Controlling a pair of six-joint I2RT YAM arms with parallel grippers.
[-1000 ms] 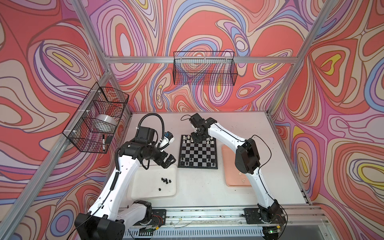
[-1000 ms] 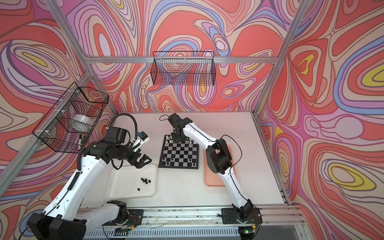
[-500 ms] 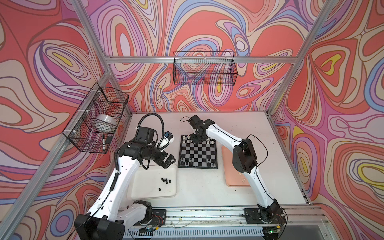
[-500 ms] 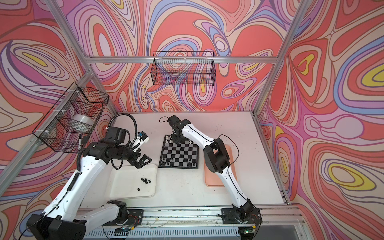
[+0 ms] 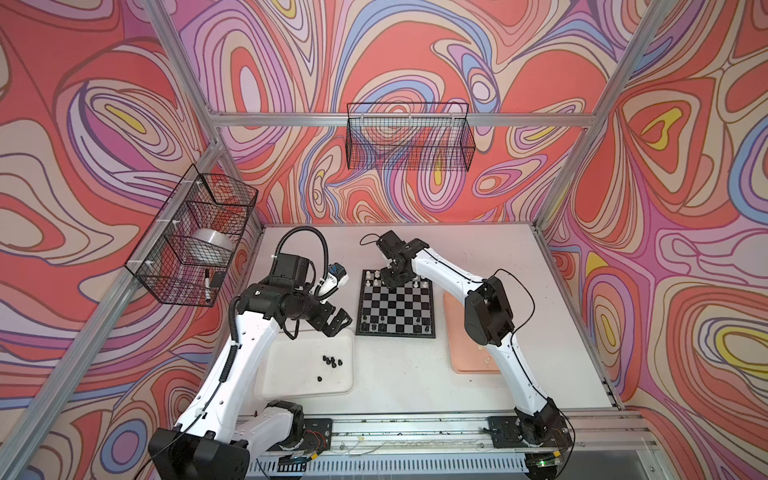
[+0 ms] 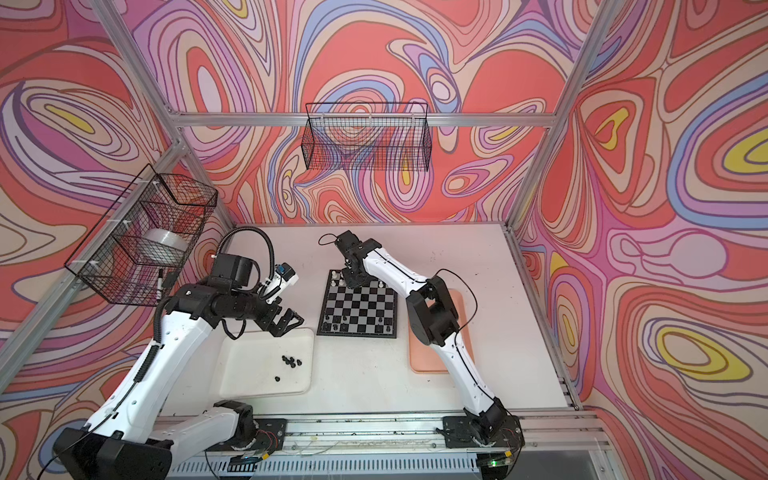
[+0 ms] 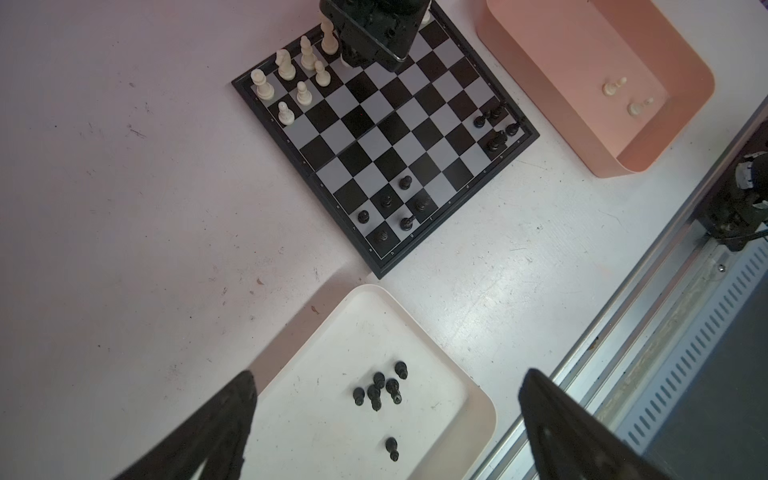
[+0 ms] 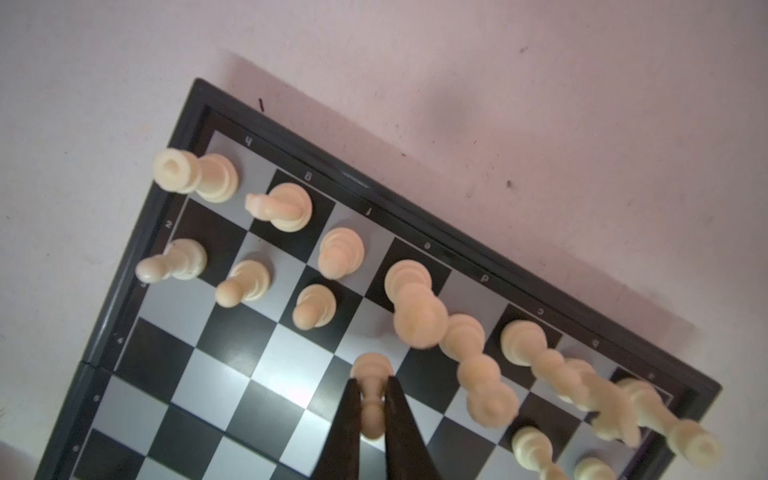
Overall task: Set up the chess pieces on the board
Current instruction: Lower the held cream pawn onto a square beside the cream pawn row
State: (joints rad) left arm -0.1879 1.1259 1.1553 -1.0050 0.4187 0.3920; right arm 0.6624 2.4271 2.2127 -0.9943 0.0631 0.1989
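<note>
A white pawn (image 8: 372,368) is clamped in the right gripper (image 8: 371,384) over the board's (image 5: 395,308) far rows, the left gripper (image 5: 337,322) spread wide by the white tray (image 5: 286,374); a square set-down and release are likely needed next.

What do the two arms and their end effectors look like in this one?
Both arms have white shells with black joints and bases. The left arm carries a black ribbed hose arching over its wrist; the right arm has a thin black cable. The left end effector and right end effector have black, tapering fingers.
</note>
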